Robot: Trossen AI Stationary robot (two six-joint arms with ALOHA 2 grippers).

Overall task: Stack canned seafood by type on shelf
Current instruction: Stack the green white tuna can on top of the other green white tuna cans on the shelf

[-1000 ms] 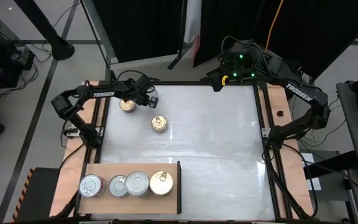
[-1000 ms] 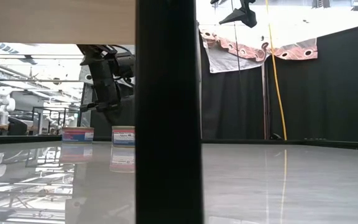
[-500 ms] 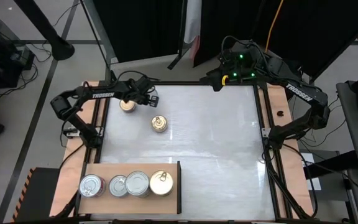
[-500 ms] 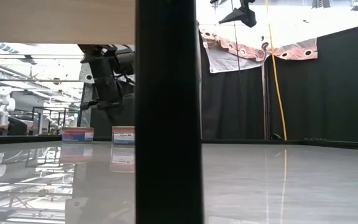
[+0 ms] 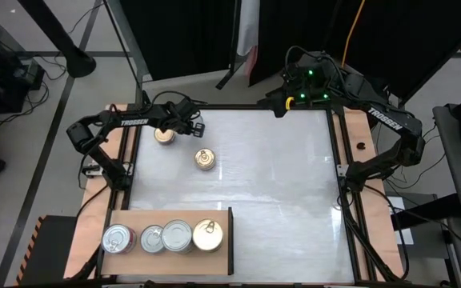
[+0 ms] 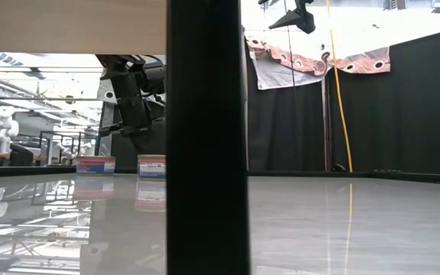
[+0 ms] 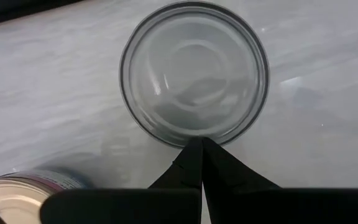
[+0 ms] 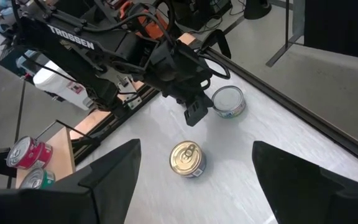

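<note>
The left claw [image 5: 196, 126] hovers clenched and empty above the table [image 5: 278, 184], near its far left corner. A silver-lidded tin [image 7: 194, 71] stands just beyond its fingertips [image 7: 194, 152], apart from them. A gold-lidded tin [image 5: 205, 159] sits nearer the middle. Four more tins [image 5: 163, 237] stand in a row on the shelf [image 5: 222, 256] at the near left edge. The right claw [image 8: 194, 180] waits at the far edge, spread wide and holding nothing.

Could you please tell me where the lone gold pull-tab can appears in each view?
High: gold pull-tab can, left of table centre.
Low: probably the right-hand can, against the dark post.
Left wrist: not in view.
Right wrist: mid-picture.
Shared landmark: the left claw, shut, nearby.
</note>
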